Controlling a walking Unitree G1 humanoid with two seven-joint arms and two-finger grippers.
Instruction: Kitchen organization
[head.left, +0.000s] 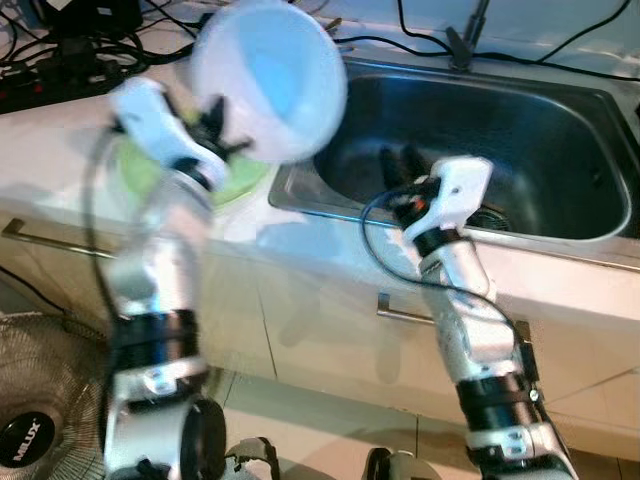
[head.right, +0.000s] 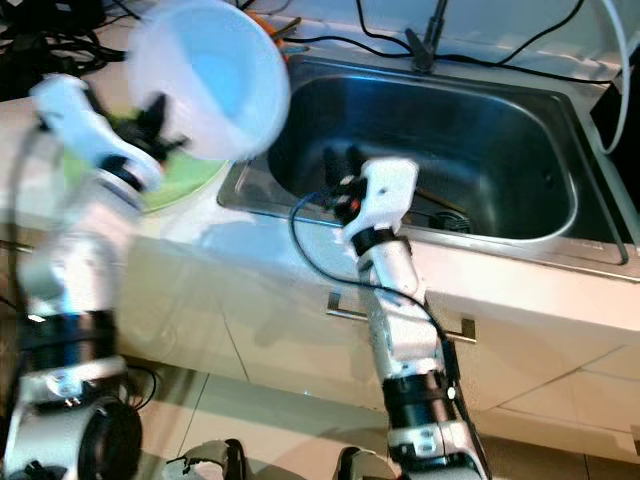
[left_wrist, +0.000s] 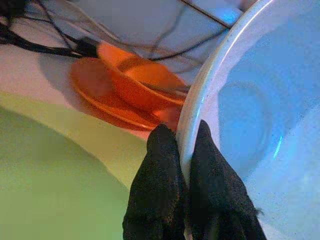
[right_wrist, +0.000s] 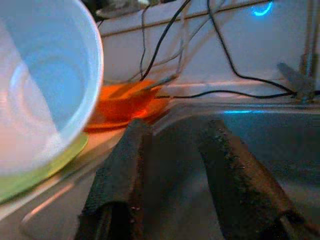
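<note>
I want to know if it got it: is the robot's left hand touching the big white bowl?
Touching. In the left wrist view, the left end effector pinches the white bowl rim between both fingers.

Head views downward over the sink (head.left: 560, 130); wrist views close along fingers

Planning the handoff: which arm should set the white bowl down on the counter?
Left. Its gripper already pinches the white bowl rim above the green plate; the right gripper sits open over the sink.
</note>
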